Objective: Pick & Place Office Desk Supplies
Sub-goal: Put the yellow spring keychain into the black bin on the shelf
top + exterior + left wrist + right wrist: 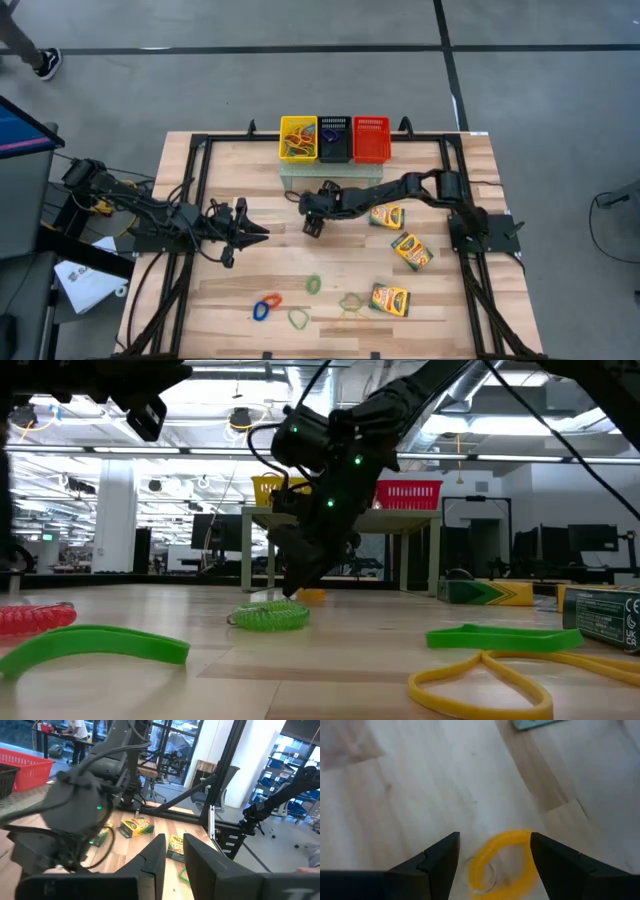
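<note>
From above, the right gripper (311,226) reaches low over the middle of the pale wooden table (250,265) in front of the yellow mesh basket (298,138), while the left gripper (262,232) waits just to its left, and three yellow-and-green flat crayon boxes (411,250) lie on the right side and several thin rubber-band loops (267,304) lie toward the near edge. At table height, the right gripper (290,588) hangs just above the wood behind a coiled green band (270,616). The left wrist camera shows its dark fingers (152,859) a narrow gap apart, gripping nothing, and the right wrist camera shows fingers (442,855) spread wide either side of a thin orange rubber-band loop (501,862) lying flat on the wood, not clasping it.
</note>
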Controlling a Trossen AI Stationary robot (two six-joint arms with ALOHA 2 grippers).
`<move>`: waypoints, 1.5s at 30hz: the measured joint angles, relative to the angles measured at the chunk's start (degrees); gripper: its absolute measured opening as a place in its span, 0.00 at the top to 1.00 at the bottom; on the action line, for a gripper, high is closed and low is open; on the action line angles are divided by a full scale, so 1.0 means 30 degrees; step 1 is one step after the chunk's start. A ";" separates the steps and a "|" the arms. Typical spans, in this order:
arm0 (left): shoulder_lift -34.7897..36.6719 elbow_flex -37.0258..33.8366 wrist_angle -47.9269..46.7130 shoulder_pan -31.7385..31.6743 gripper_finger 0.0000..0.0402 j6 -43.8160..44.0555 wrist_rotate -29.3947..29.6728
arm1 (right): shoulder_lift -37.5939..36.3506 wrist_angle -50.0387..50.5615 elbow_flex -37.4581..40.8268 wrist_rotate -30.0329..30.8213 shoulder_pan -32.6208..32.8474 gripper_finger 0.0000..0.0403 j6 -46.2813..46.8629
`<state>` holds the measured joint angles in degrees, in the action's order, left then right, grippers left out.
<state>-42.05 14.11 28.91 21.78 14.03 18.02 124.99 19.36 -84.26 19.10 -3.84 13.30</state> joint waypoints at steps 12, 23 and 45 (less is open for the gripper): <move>-0.0004 0.0000 0.0010 0.0000 0.85 0.0003 0.0000 | -0.0036 0.0647 0.0003 -0.1800 -0.0261 0.76 0.0378; -0.0004 0.0000 0.0022 0.0000 0.85 0.0047 -0.0006 | -0.0319 0.1148 0.0105 -0.1786 0.0337 0.99 -0.0072; 0.0000 0.0000 0.0245 0.0000 0.85 0.0134 0.0000 | -0.2419 0.4460 0.0144 -0.1997 0.0472 0.58 -0.4489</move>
<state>-42.05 14.11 29.64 21.78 14.44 18.02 117.73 32.74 -83.83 13.11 -2.43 -0.17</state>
